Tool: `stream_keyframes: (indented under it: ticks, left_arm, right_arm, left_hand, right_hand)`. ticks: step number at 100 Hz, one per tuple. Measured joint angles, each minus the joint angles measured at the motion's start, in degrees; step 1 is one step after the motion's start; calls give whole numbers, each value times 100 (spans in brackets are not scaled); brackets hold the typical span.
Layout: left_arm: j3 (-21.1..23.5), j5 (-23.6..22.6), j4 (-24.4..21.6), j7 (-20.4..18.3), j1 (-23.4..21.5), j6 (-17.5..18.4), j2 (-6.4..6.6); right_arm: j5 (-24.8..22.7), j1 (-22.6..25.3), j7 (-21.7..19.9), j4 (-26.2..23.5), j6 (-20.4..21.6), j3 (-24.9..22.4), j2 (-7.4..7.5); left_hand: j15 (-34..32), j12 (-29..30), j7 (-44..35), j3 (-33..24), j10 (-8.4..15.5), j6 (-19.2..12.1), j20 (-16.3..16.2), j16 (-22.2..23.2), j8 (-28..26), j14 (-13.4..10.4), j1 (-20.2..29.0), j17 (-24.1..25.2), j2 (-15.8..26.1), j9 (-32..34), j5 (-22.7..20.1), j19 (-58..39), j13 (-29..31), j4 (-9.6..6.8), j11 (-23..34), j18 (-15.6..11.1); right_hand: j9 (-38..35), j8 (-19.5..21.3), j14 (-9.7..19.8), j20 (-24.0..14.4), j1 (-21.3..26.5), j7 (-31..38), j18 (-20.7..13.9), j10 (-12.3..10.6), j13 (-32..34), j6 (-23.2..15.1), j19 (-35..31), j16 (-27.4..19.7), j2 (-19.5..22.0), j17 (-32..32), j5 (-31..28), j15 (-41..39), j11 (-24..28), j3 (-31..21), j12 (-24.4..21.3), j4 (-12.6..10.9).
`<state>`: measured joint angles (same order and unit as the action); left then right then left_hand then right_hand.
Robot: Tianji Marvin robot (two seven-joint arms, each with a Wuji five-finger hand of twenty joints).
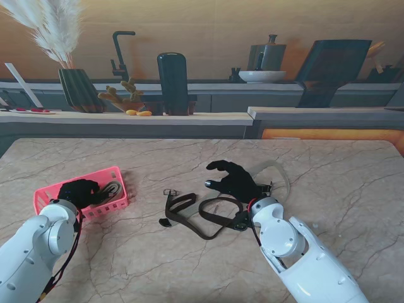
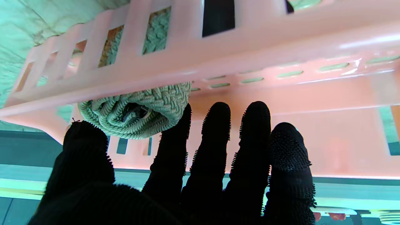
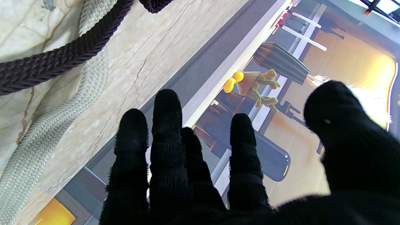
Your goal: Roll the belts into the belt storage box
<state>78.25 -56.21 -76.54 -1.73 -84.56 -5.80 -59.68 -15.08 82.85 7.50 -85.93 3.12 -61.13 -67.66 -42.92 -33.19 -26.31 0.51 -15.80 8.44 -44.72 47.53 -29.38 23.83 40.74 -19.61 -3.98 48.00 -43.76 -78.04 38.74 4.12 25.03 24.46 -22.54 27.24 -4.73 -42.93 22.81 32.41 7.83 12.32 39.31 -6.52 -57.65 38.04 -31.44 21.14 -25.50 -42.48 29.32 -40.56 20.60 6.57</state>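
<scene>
From the stand, my black-gloved left hand (image 1: 79, 191) is sitting in the pink slatted plastic storage box (image 1: 113, 177) at near left, beside a rolled pale braided belt (image 1: 111, 188). My right hand (image 1: 235, 180) is hovering spread over the dark brown leather belt (image 1: 202, 216) lying loose mid-table.

On the left wrist, fingers (image 2: 215, 137) are extending nearly straight, thumb and forefinger touching the roll (image 2: 140, 109); grip unclear.

On the right wrist, fingers (image 3: 165, 125) are splaying, holding nothing, near a grey woven belt (image 3: 40, 137) and dark braided cord (image 3: 59, 59).
</scene>
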Motion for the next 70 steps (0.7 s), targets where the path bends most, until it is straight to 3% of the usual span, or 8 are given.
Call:
stream_keyframes:
  ticks: [8, 20, 37, 51, 70]
  left_arm:
    - [6, -73, 24, 222, -9, 22, -12]
    - [-8, -106, 163, 886, -7, 88, -46]
    - [49, -17, 182, 868, -20, 192, -89]
    - [128, 206, 147, 989, -89, 300, -131]
    - [285, 262, -51, 1376, -299, 812, -180]
  right_arm:
    - [0, 1, 1, 1, 0, -1, -1]
    - [0, 3, 9, 2, -5, -3, -3]
    - [0, 6, 10, 2, -5, -10, -4]
    - [-22, 17, 31, 1, 2, -29, -6]
    - [-90, 63, 50, -28, 55, -86, -6]
  left_hand:
    - [86, 16, 7, 0, -2, -101, -1, -11, 0, 1, 0, 109, 0, -52, -221, 75, -120, 0, -25, 0]
    - [86, 16, 8, 3, -2, -160, -1, -11, -2, 1, 211, 119, 0, -51, -390, 116, -120, -2, -25, 0]
    - [86, 16, 9, 4, -2, -162, -1, -11, -1, 1, 204, 144, -14, -63, -370, 127, -121, -3, -26, -8]
    - [471, 20, 10, 3, -2, -145, 32, -197, -57, -12, 84, 455, -149, -410, 282, 430, -386, -77, -104, -46]
    - [1310, 378, 321, 0, 126, -144, 602, -772, 42, -289, 125, 1019, -270, -1035, 998, 1523, -959, -82, -581, -209]
  right_hand:
    - [0, 0, 0, 0, 0, 0, 0, 0, 68, 0, 0, 0, 0, 7, 0, -5, 0, 0, 0, 0]
    - [0, 0, 0, 0, 0, 0, 0, 0, 54, 0, 0, 0, 0, 8, -1, -6, 0, -46, 0, 0]
    - [0, 0, 0, 0, 0, 0, 0, 0, 53, 0, 0, 0, 0, 8, -1, -6, 0, -93, 0, 0]
    - [-16, 0, 0, 0, 0, 0, 0, 0, 53, 0, 0, 0, 1, 8, -15, -7, 0, -93, 0, 0]
    - [-184, 67, 0, 0, 0, 23, 0, 1, 53, 0, 0, 0, 1, 9, -80, -7, 86, -93, 8, 0]
